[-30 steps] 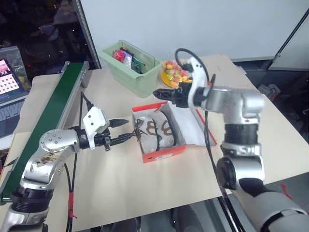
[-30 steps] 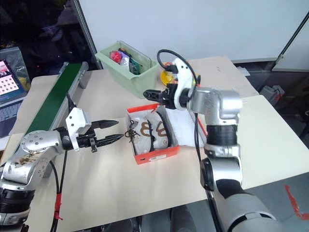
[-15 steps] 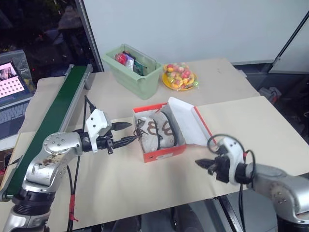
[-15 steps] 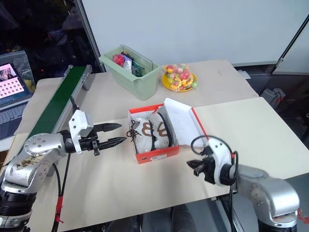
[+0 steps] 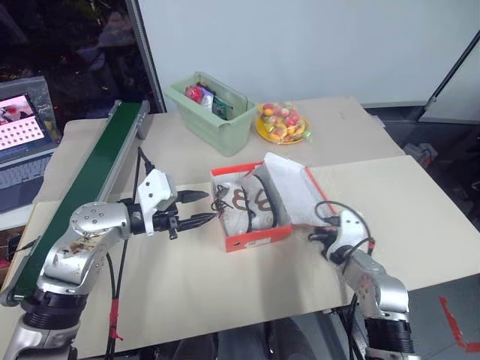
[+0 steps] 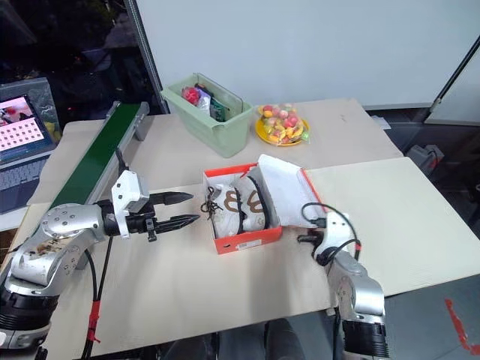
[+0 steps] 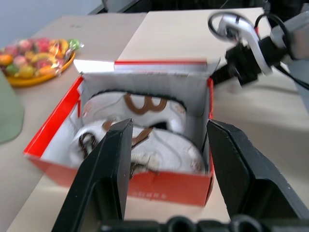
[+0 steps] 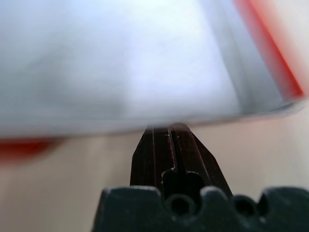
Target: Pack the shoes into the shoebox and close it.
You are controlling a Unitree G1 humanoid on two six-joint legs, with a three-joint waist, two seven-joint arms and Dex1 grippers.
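Shoebox: the orange-red shoebox (image 5: 251, 238) sits mid-table, its lid (image 5: 292, 187) flipped open and leaning out to the robot's right, white inside showing.
Shoes: 2 cream shoes (image 5: 251, 204) with brown laces lie side by side inside the box; laces (image 5: 219, 205) spill over the left wall.
Left gripper: the left gripper (image 5: 202, 208) hovers just left of the box, pointing at it, fingers parted and grasping nothing; lower fingertip right by the stray laces.
Right gripper: the right gripper (image 6: 301, 240) is low on the table, just right of the box, fingers (image 8: 171, 145) pressed together and empty, tips right at the lid's outer edge.
Table: beige table (image 5: 225, 292).
Bin: a pale green bin (image 5: 212, 112) stands at the far side, well apart.
Plate: a yellow plate of sweets (image 5: 281, 124) next to the bin.
Conveyor: a green belt (image 5: 82, 187) runs along the left.
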